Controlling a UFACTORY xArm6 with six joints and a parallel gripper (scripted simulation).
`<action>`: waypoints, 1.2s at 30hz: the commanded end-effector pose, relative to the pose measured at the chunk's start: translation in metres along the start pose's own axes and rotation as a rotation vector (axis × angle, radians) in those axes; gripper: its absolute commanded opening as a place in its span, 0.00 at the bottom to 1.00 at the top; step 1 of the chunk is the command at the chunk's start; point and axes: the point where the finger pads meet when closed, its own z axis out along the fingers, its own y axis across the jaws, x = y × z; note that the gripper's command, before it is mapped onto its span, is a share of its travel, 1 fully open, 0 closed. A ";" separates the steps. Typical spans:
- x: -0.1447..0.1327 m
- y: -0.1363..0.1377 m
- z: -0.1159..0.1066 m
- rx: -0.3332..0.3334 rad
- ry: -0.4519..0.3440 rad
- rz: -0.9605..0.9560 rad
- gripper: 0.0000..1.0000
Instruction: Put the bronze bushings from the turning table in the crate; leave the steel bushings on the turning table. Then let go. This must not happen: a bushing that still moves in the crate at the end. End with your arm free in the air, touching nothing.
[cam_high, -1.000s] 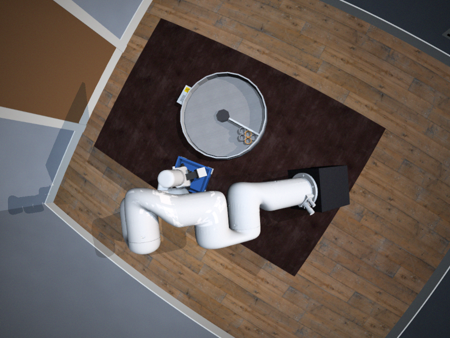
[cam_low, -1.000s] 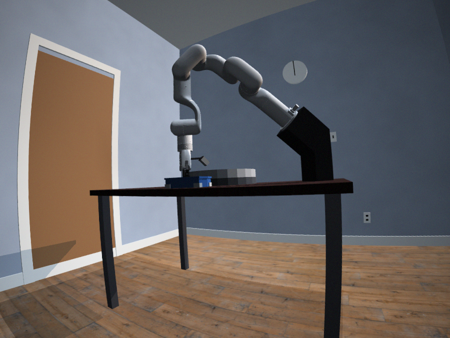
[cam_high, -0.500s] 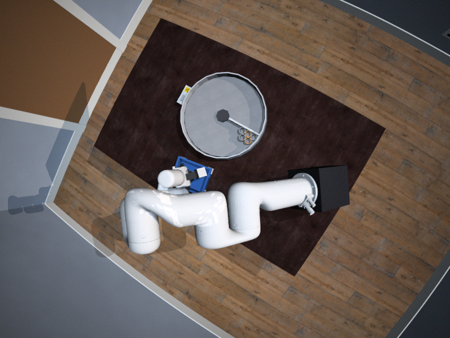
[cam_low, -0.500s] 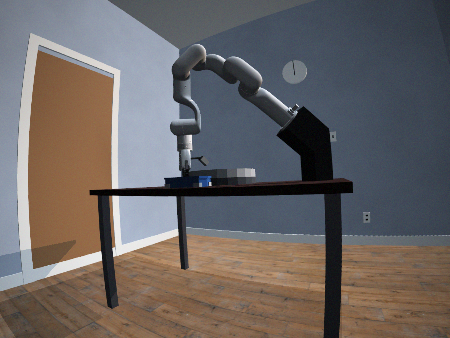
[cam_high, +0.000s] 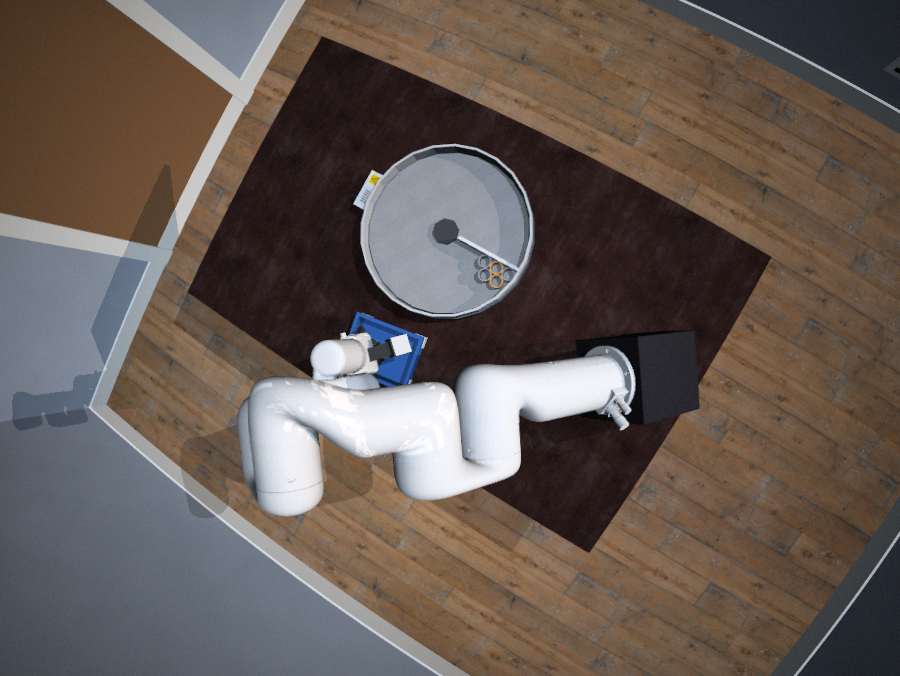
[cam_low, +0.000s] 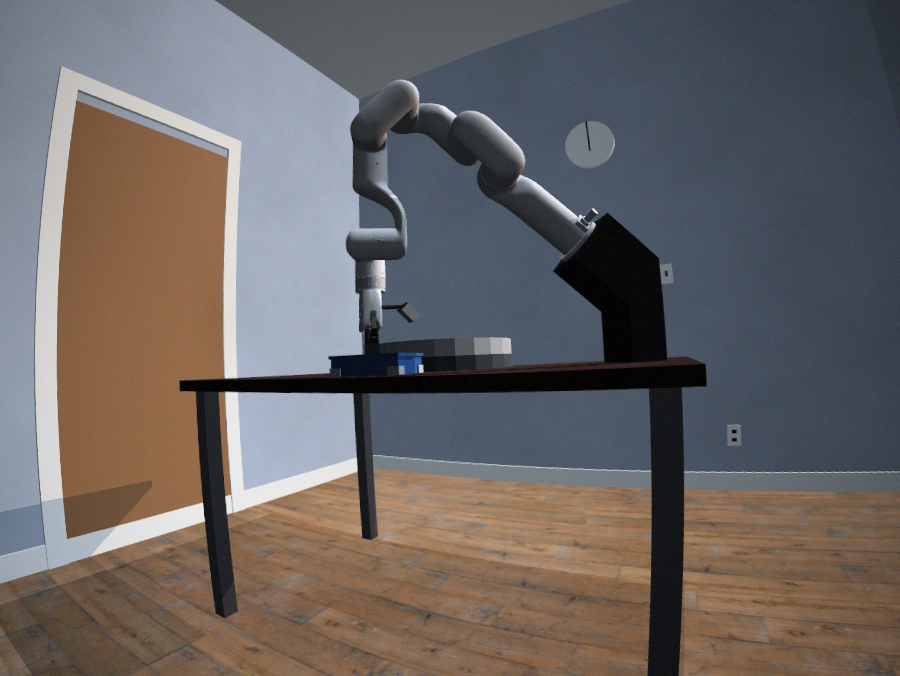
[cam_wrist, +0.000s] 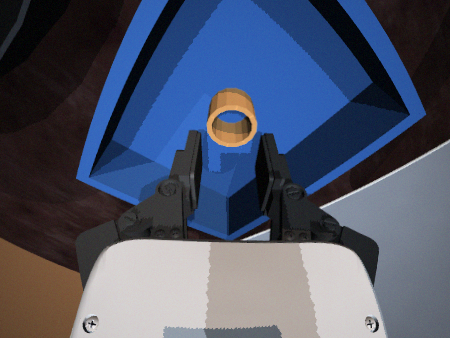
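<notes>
A bronze bushing (cam_wrist: 232, 119) lies in the blue crate (cam_wrist: 253, 44), just beyond my fingertips, with a small gap to each finger. My gripper (cam_wrist: 229, 149) is open and hangs low over the crate (cam_high: 396, 358), which sits beside the turning table (cam_high: 447, 231). On the turning table, against a white bar near the rim, two bronze bushings (cam_high: 496, 273) sit beside three steel bushings (cam_high: 483, 267). In the side view my gripper (cam_low: 371, 336) stands just above the crate (cam_low: 376, 362).
The arm's black pedestal (cam_high: 654, 374) stands at the table's right side. The turning table has a raised grey rim (cam_low: 451, 351) right behind the crate. A yellow warning label (cam_high: 367, 187) sits at the turning table's far left edge.
</notes>
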 end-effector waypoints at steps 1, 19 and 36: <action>-0.001 0.000 -0.012 -0.002 0.009 0.001 0.41; -0.002 0.000 -0.074 -0.002 0.009 0.001 0.41; -0.002 0.000 -0.080 -0.002 0.009 0.001 0.41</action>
